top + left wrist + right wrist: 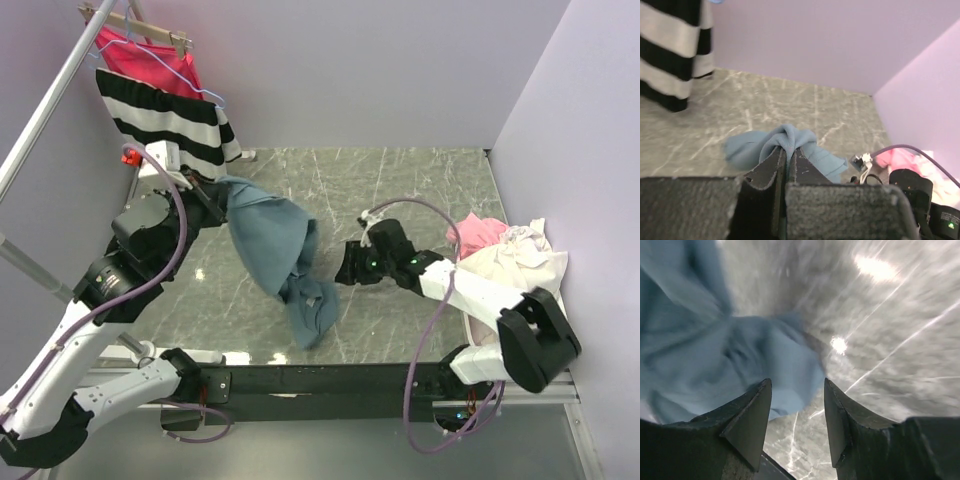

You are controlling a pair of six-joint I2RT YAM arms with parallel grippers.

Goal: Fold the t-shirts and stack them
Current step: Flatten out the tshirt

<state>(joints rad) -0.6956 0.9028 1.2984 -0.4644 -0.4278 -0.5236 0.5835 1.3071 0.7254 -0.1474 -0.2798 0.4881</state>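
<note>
My left gripper [222, 195] is shut on a fold of the slate-blue t-shirt [275, 250] and holds it up at the left; the cloth hangs down to the right with its bunched lower end [312, 312] on the table. In the left wrist view the shirt [790, 142] bulges out above the shut gripper [787, 152]. My right gripper [345, 268] is open and empty, low over the table just right of the shirt's hanging part. The right wrist view shows the open gripper [797, 390] with the blue cloth [715, 355] ahead and left of it.
A black-and-white striped garment [170, 120] and a red-pink one [150, 60] hang on a rack at the back left. A heap of pink and cream clothes [505, 250] lies at the right edge. Lilac walls close the back and right sides.
</note>
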